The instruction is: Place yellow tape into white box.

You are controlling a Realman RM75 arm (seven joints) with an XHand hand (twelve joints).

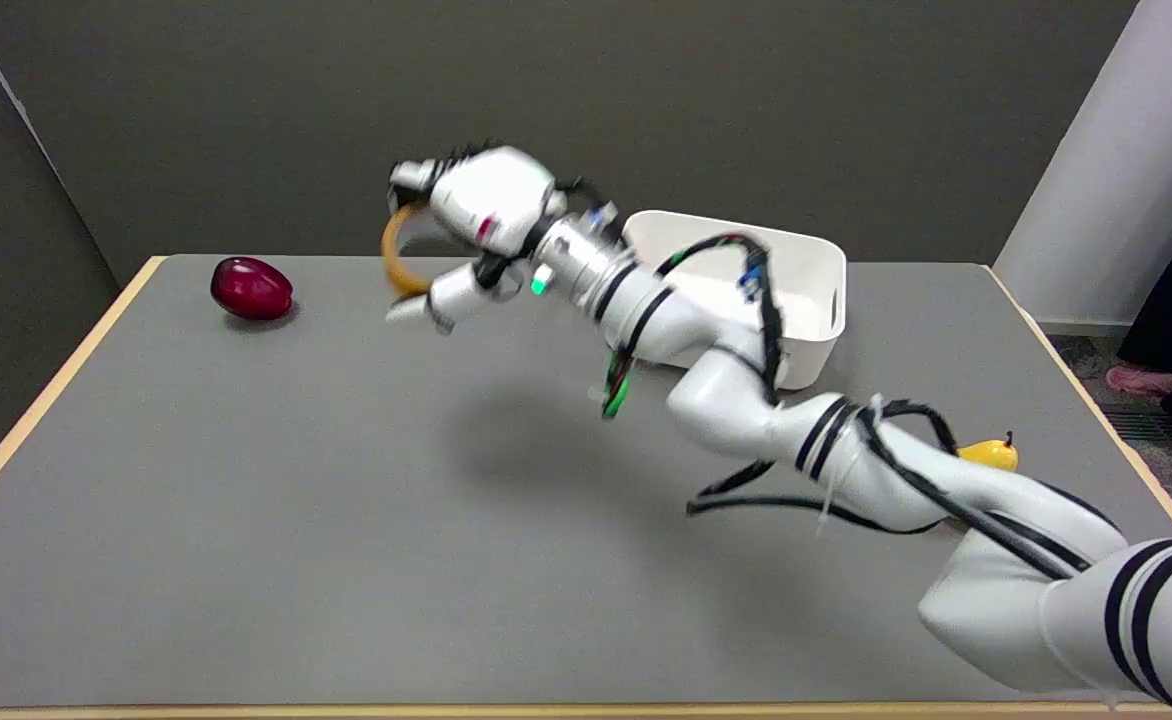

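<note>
I have the tape (396, 252) pinched in the right hand (476, 225), fingers above and thumb below the ring, lifted well off the table (246, 480) so it won't drag when I swing it across; the picture is blurred here, so I can't judge how firm the grip is. The box (806, 265) sits behind and to the right of the hand, partly hidden by my forearm, and what I see of its inside looks bare. The plum (251, 288) and a yellow fruit (989, 454) lie out of my way.
</note>
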